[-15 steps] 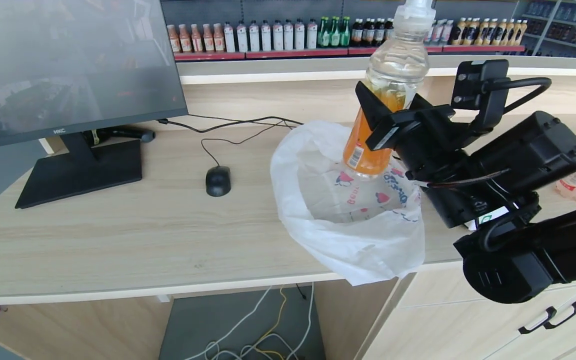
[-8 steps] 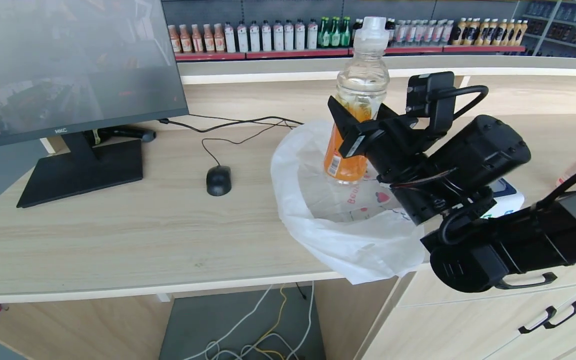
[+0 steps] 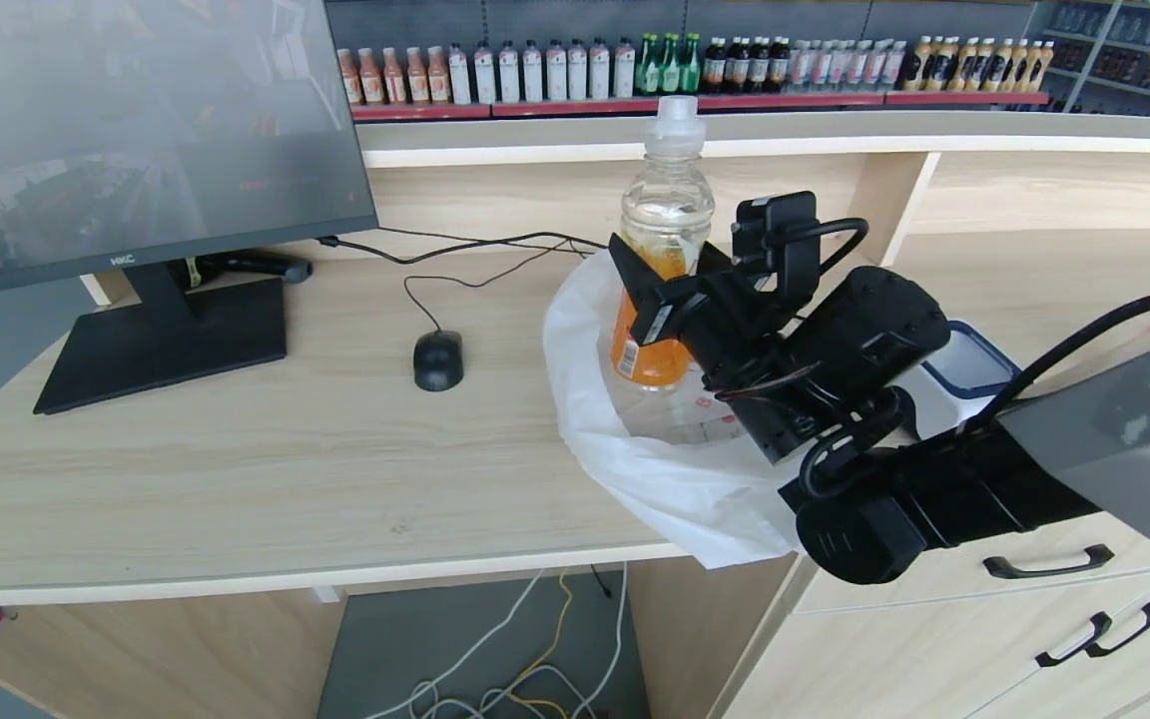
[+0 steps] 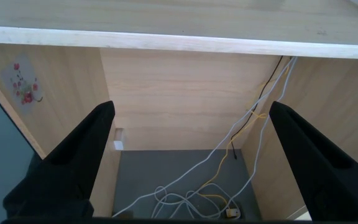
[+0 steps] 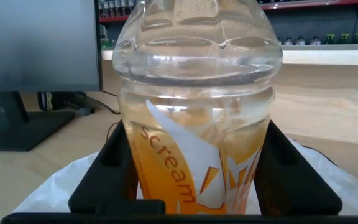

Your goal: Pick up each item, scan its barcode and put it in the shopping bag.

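Right gripper [image 3: 670, 295]: grasps upright clear orange-labelled plastic bottle [image 3: 665, 210] over white plastic bag [image 3: 675, 479].
Left gripper [image 4: 191, 107]: spread wide.

The head camera sits high and looks forward and down over the pale wooden counter [image 3: 236, 449], with the dark flat monitor [image 3: 136, 130] at the left and the red shelf of bottles [image 3: 635, 105] far behind. The right wrist camera sits very close behind the clear plastic bottle of orange drink [image 5: 197, 124], facing level across the counter toward that same monitor and shelf. The left wrist camera is low, facing the open space under the counter. The loose white and yellow cables [image 4: 191, 193] there also show at the head view's lower edge.
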`<state>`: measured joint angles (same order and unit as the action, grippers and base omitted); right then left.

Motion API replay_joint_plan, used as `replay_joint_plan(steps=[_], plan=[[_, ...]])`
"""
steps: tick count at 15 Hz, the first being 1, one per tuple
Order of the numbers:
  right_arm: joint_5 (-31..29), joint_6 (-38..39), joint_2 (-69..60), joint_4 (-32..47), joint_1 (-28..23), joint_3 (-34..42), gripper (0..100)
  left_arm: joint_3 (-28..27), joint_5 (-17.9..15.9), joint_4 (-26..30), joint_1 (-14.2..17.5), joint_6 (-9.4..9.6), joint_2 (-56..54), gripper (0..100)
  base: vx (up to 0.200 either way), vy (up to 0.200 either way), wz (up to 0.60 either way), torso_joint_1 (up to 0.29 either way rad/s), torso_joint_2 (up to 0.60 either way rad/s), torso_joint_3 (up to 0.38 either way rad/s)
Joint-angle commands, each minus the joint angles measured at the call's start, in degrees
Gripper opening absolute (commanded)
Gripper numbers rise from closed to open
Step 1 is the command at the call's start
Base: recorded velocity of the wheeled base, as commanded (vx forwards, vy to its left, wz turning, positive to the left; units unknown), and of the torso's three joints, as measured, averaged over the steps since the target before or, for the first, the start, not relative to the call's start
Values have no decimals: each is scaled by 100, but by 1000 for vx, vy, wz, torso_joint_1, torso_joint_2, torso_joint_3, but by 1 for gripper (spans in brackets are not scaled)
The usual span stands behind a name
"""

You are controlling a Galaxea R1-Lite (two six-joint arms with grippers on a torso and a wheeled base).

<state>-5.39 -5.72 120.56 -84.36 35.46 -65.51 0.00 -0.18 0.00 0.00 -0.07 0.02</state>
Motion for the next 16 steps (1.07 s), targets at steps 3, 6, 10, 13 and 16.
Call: replay_joint_plan(steps=[3, 6, 10, 13, 16], plan=[[-15, 9, 178, -19, -4, -14, 0, 0, 1, 0, 0, -1, -2, 100, 0, 0, 0, 0, 0, 0], [-15, 18, 213, -28, -13, 3, 0, -9, 1, 0, 0, -1, -2, 100, 0, 0, 0, 0, 0, 0], [-156, 44, 266, -46, -13, 30, 0, 0, 1, 0, 0, -1, -2, 100, 0, 0, 0, 0, 0, 0], [-569, 255, 301, -54, -4, 30, 0, 0, 1, 0, 0, -10, -2, 100, 0, 0, 0, 0, 0, 0], [-569, 264, 327, -54, 5, 47, 0, 0, 1, 0, 0, -1, -2, 100, 0, 0, 0, 0, 0, 0]])
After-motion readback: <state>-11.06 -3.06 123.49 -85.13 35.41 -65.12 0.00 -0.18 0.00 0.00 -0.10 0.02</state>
